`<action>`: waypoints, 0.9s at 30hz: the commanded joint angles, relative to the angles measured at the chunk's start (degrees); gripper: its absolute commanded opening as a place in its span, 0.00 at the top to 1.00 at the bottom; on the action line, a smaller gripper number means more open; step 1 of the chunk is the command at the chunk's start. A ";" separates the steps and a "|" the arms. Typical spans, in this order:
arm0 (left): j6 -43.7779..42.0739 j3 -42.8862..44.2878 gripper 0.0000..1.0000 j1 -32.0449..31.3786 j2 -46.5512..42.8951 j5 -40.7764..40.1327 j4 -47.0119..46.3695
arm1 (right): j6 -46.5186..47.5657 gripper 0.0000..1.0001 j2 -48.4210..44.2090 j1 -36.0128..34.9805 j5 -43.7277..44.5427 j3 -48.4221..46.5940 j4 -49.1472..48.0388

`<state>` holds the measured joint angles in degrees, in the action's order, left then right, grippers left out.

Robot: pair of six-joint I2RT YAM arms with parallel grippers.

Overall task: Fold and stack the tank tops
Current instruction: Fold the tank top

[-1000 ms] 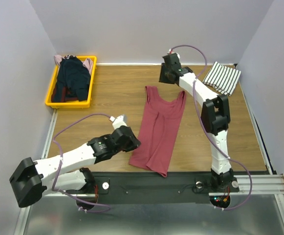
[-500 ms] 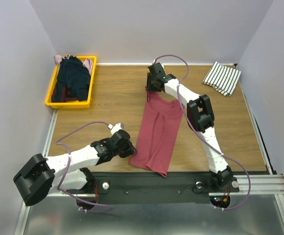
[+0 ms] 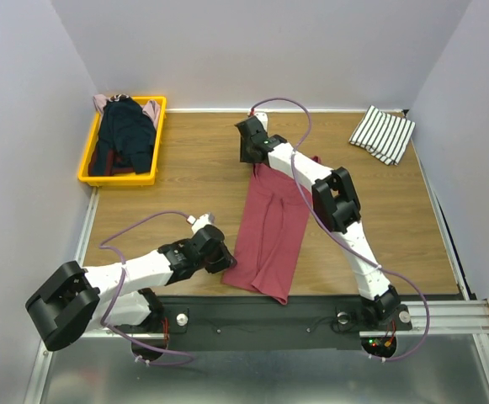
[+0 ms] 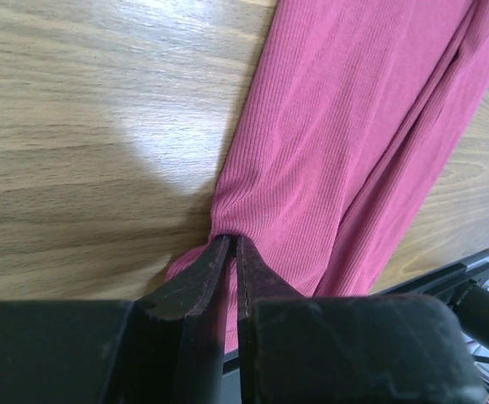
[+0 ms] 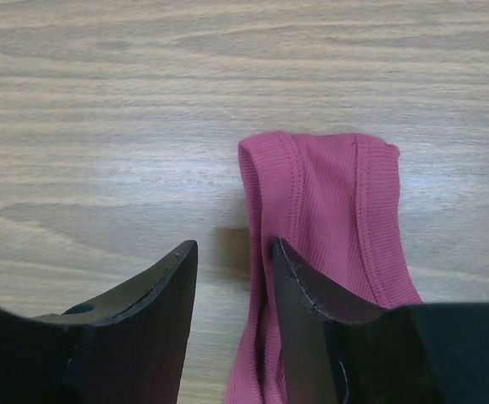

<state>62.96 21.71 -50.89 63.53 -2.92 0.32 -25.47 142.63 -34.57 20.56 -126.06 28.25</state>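
The red tank top lies lengthwise in the middle of the wooden table, straps toward the far wall and hem toward the arms. Its near hem reaches the table's front edge, and one corner laps onto the black rail there.

The left gripper sits low at the hem's left corner. In the left wrist view its jaws are pressed almost together, pinching the red cloth, which puckers at the tips of the left gripper.

The right gripper is at the far left strap. In the right wrist view the right gripper has its jaws spread. One finger is over bare wood and the other over the left edge of the strap, with nothing between them gripped. The right arm crosses above the top's upper right part.

Bare wood lies open to the left of the red top, up to the yellow bin in the far left corner. The bin holds a navy top and a pink one. More bare wood runs to the right, as far as the folded striped top in the far right corner, near the side wall.
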 commanded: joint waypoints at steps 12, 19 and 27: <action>0.41 -2.47 0.82 0.27 -0.86 0.46 -1.72 | 0.16 0.65 3.53 0.38 4.41 -3.93 -2.15; 1.64 -3.34 1.00 0.27 -0.42 0.19 -1.46 | -3.08 0.93 1.43 0.81 3.97 -3.49 -2.23; 3.31 -3.78 1.00 0.27 -1.21 -1.13 1.62 | -10.82 1.00 -7.00 5.55 -7.89 9.22 -12.05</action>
<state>65.52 19.27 -50.89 63.37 -2.39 -1.02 -31.44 142.76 -32.32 18.83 -122.41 24.69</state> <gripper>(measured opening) 0.020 0.033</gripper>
